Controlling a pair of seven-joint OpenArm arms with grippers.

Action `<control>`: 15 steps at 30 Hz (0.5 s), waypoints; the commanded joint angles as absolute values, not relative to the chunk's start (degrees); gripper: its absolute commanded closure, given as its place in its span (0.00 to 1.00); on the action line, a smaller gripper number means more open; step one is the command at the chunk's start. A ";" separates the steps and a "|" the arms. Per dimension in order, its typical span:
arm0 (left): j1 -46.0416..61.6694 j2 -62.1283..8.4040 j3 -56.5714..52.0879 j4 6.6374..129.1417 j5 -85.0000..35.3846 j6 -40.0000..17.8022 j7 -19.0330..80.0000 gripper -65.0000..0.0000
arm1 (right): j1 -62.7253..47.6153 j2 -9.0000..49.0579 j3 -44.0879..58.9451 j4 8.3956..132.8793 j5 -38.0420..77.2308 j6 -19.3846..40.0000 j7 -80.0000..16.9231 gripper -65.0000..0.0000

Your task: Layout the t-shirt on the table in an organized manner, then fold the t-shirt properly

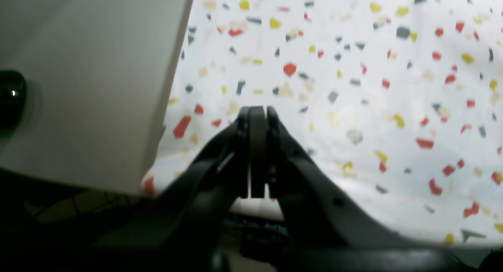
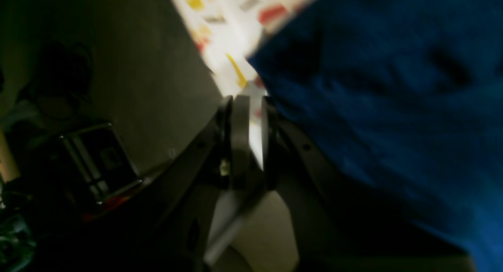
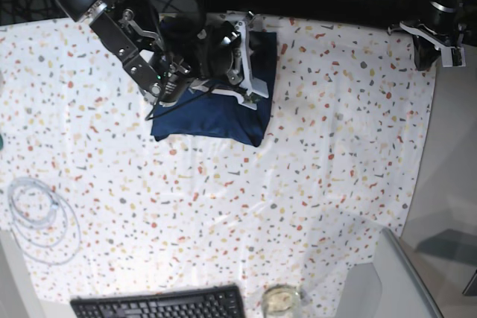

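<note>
Base view: your right claw hangs over the folded t-shirt at upper centre of the table, nearly closed, seemingly empty; lifting could snag and undo the fold.

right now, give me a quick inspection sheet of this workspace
surface: table under a white speckled cover, slightly wrinkled
job's things: t-shirt folded into a compact dark blue block at the far side
clutter: keyboard and a small glass at the near edge
grippers: left gripper shut and empty over bare cover; right gripper nearly shut beside the shirt's edge, no cloth seen between its jaws
cables: coiled white cable on the cover; dark wires behind the table
surroundings: grey surface alongside the table
</note>
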State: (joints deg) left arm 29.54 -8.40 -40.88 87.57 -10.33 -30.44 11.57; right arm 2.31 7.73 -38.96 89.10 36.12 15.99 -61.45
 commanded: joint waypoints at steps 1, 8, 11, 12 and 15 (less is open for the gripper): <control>29.93 -9.01 -41.19 88.31 -10.95 -30.46 10.33 1.00 | 3.38 7.34 -37.67 92.18 37.41 15.52 -60.26 0.92; 29.67 -7.60 -41.10 88.92 -10.95 -30.46 10.33 1.00 | 4.44 8.84 -33.45 92.09 37.41 8.92 -57.98 0.92; 28.70 -6.46 -39.69 90.33 -10.51 -30.46 10.42 1.00 | 5.05 8.66 -36.97 87.43 37.41 8.75 -56.13 0.92; 28.70 -6.20 -38.64 90.59 -10.42 -30.46 10.42 1.00 | 5.05 8.57 -38.64 86.37 37.41 8.66 -55.25 0.92; 28.62 -5.85 -34.86 91.56 -10.42 -30.46 10.42 1.00 | 5.05 8.40 -43.47 84.26 37.49 8.57 -53.14 0.92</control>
State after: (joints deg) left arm 28.27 -5.43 -34.48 90.50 -9.85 -30.24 11.70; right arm 4.16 8.71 -43.90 83.42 36.51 8.47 -53.98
